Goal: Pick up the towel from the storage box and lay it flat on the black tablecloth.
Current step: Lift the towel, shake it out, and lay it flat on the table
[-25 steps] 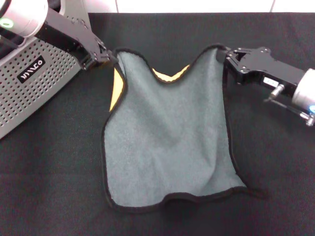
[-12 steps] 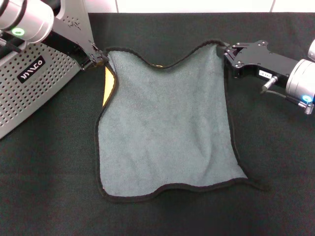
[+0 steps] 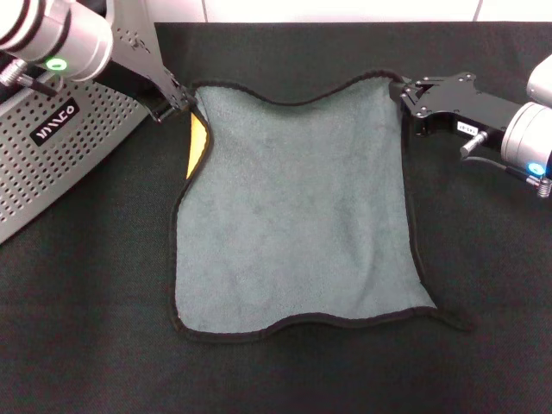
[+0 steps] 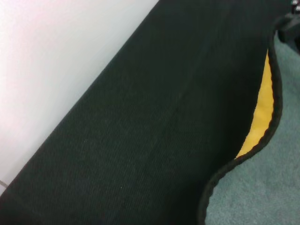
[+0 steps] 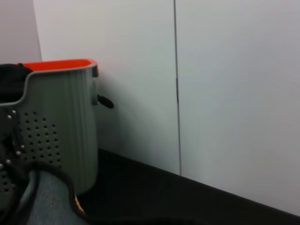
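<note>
The left gripper (image 3: 178,99) pinches the towel's far left corner, and the right gripper (image 3: 404,90) is clamped on the far right corner, both low over the cloth. Each arm reaches in from its own side, wrists angled inward, the right roughly level and the left pointing steeply down. The towel (image 3: 297,207) lies spread grey-green face up on the black tablecloth (image 3: 483,285), its left edge curled to show the yellow reverse (image 3: 197,145). It looks light, soft and limp, so corners are the sensible holds. The storage box (image 3: 60,138) stands just beside the left arm.
</note>
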### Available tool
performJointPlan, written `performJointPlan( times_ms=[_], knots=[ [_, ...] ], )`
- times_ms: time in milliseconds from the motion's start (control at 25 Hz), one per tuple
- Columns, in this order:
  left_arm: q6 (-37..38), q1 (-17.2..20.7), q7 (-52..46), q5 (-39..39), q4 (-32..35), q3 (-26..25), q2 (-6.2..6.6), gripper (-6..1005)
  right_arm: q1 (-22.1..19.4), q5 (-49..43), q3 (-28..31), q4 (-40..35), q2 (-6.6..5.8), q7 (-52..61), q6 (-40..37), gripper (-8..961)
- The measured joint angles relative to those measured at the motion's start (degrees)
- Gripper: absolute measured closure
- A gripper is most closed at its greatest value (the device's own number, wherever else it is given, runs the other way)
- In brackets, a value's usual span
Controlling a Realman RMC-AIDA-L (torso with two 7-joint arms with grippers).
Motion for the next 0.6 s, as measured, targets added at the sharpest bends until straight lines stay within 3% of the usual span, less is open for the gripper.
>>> performJointPlan(
  times_ms=[280,600],
  knots=[
    [-4.7,0.0,-1.2,0.5,-3.7,4.0,-0.15,985,0.1,0.0,0.0,0.3,0.10,0.0,2.5,837],
    [-6.8,0.0,-1.9,0.5,-4.7,4.5,-0.27,984,0.1,-0.5,0.0,0.4,0.29,0.0,3.6,833]
  ],
)
